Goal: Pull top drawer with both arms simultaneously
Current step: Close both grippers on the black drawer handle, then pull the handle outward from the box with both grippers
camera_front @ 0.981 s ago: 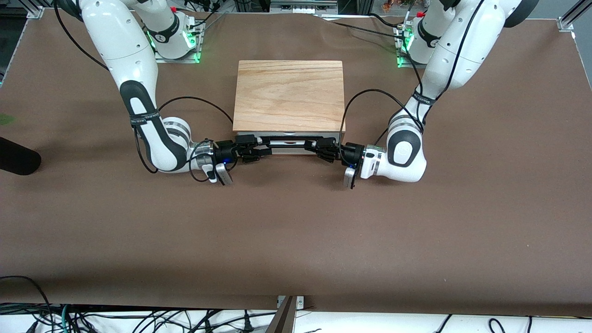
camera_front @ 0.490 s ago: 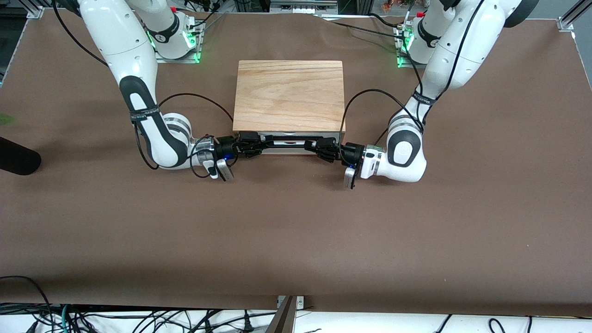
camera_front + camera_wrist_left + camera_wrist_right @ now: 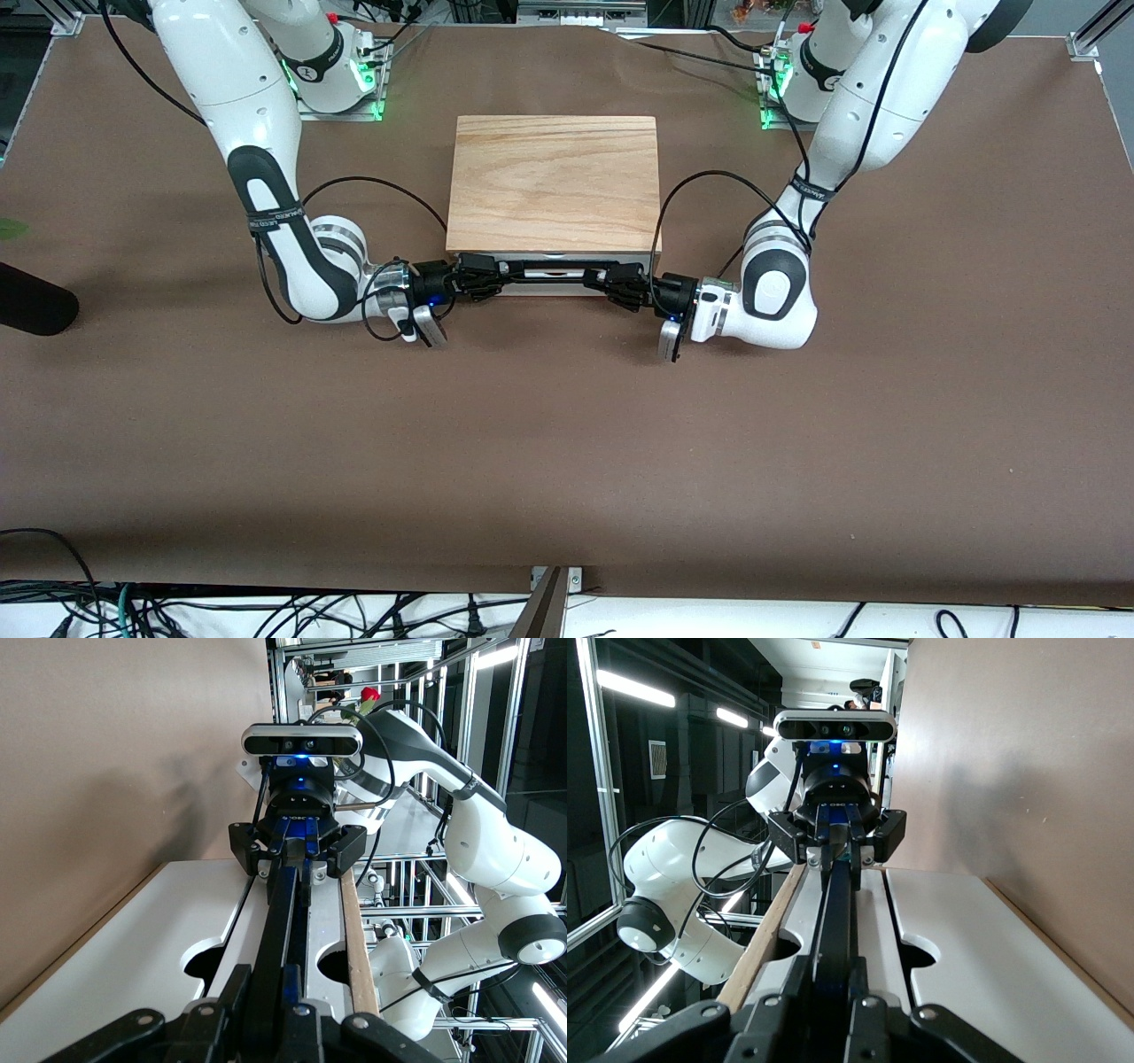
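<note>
The top drawer [image 3: 551, 280] shows its white front panel under the box's oak top slab [image 3: 554, 182], and none of its wood inside shows. Its thin black handle [image 3: 551, 268] runs along the front. My right gripper [image 3: 490, 276] is closing on the handle's end toward the right arm. My left gripper [image 3: 613, 282] is shut on the other end. In the left wrist view my left gripper [image 3: 263, 979] clamps the handle [image 3: 282, 912], with the right gripper [image 3: 297, 843] at its other end. In the right wrist view my right gripper [image 3: 831, 970] is closing on the handle [image 3: 835, 912].
The box stands mid-table on the brown cloth [image 3: 567, 443], between the two green-lit bases. A black cylindrical object [image 3: 31, 306] lies at the table edge toward the right arm's end. Cables hang along the edge nearest the front camera.
My right gripper has barely moved and is closing on the handle's end; a second ago its fingers were spread. The left gripper and the drawer have not visibly moved.
</note>
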Action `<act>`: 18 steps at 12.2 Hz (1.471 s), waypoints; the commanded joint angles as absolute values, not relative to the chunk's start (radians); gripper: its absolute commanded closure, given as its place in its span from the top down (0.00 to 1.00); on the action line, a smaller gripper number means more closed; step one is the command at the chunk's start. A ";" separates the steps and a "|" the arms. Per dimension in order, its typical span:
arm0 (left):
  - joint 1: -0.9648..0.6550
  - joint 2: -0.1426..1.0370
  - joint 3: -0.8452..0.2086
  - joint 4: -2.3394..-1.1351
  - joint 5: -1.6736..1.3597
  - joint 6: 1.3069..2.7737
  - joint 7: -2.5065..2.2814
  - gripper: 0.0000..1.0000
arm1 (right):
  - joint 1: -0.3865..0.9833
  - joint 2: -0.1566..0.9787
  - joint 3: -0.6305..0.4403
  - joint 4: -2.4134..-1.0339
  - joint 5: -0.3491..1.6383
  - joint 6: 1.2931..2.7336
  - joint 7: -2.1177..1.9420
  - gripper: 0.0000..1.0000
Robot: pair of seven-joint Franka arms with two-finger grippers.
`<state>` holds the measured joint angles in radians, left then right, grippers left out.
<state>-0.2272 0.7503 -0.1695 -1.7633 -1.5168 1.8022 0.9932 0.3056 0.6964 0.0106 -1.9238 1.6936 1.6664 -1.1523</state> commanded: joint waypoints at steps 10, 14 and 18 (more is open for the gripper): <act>-0.209 0.713 -0.176 -1.792 -1.540 1.807 1.006 0.00 | 0.295 0.701 0.009 -1.898 1.720 1.693 -1.163 0.00; -0.212 0.722 -0.176 -1.744 -1.539 1.812 0.991 0.00 | 0.290 0.747 0.006 -1.798 1.753 1.718 -1.114 0.00; -0.213 0.776 -0.172 -1.614 -1.534 1.812 0.916 0.00 | 0.262 0.808 0.003 -1.685 1.753 1.749 -1.057 0.00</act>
<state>-0.2217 0.7713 -0.1648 -1.7022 -1.5171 1.8283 0.9885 0.3011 0.7353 0.0018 -1.8330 1.6960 1.6859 -1.0904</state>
